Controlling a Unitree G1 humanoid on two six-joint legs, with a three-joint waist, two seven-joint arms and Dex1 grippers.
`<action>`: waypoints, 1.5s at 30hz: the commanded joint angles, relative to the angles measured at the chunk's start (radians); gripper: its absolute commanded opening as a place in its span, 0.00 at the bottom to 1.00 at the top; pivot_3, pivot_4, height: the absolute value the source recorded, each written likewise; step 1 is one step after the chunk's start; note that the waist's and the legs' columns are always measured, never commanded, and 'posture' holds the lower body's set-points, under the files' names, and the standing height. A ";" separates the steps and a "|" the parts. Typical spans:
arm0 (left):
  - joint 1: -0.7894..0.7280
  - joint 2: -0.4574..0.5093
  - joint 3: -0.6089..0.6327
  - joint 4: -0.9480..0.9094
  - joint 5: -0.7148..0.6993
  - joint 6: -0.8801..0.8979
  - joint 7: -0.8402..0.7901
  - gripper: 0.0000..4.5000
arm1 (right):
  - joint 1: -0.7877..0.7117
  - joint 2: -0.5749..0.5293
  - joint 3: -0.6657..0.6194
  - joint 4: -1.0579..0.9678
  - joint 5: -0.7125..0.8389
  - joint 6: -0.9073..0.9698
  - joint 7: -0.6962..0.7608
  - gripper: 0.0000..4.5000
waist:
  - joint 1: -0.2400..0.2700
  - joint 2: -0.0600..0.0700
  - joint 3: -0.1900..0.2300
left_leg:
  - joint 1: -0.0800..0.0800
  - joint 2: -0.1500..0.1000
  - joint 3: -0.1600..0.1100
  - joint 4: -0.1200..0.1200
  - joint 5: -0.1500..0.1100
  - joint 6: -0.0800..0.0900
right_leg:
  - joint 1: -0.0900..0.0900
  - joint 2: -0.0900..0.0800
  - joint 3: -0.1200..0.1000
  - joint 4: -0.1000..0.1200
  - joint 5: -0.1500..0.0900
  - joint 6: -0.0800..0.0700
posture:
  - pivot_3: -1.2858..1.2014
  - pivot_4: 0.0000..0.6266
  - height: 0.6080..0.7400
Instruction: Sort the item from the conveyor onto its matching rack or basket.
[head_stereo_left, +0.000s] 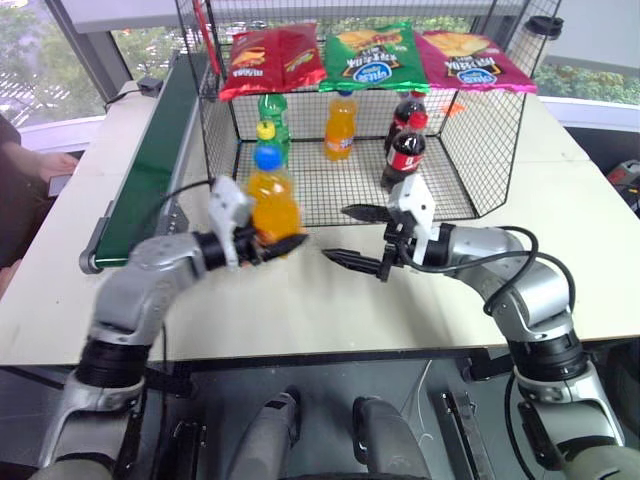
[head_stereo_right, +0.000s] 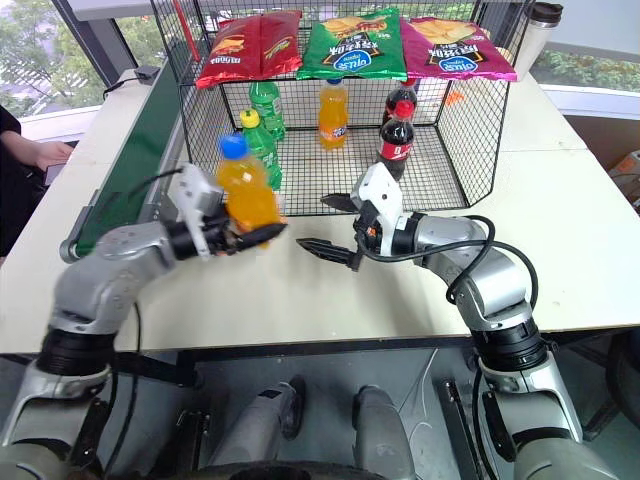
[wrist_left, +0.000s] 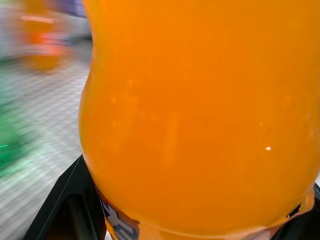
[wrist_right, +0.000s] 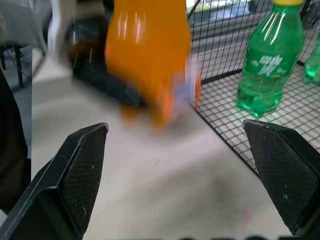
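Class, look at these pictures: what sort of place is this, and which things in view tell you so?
Probably a robot test bench staged like a shop: a conveyor runs along a table, beside a black wire basket holding soda bottles, with crisp bags on top.

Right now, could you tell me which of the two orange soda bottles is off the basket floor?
The blue-capped orange soda bottle clamped in the left gripper; the other orange bottle stands inside the basket.

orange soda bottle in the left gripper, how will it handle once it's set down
The small clear plastic bottle of orange soda with a blue cap, clamped in the left gripper, looks full, so probably heavy for its size. Its tall, narrow shape may tip if released tilted. The smooth plastic could slip.
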 joint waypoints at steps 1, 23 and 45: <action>-0.052 -0.026 -0.046 0.038 0.063 -0.109 -0.068 0.67 | -0.014 -0.001 -0.015 -0.030 0.009 -0.003 -0.003 1.00 | -0.004 0.000 0.000 | 0.000 0.000 0.000 0.000 0.000 0.000 | 0.000 0.000 0.000 0.000 0.000 0.000 | 0.52 0.24 0.98; -0.037 -0.112 -0.112 0.069 0.178 -0.188 -0.172 0.67 | -0.050 0.012 -0.018 -0.076 0.060 0.050 -0.005 0.72 | -0.002 0.000 0.000 | 0.000 0.000 -0.001 0.001 0.000 0.001 | 0.000 0.000 0.000 0.002 0.000 0.001 | 0.52 0.24 0.98; -0.001 -0.109 -0.095 0.062 0.253 -0.169 -0.061 0.99 | -0.080 0.042 -0.019 -0.048 0.024 0.037 -0.072 0.48 | -0.005 0.000 0.000 | 0.001 0.000 0.000 0.002 0.001 0.002 | 0.000 0.001 0.000 0.003 0.001 0.002 | 0.52 0.24 0.98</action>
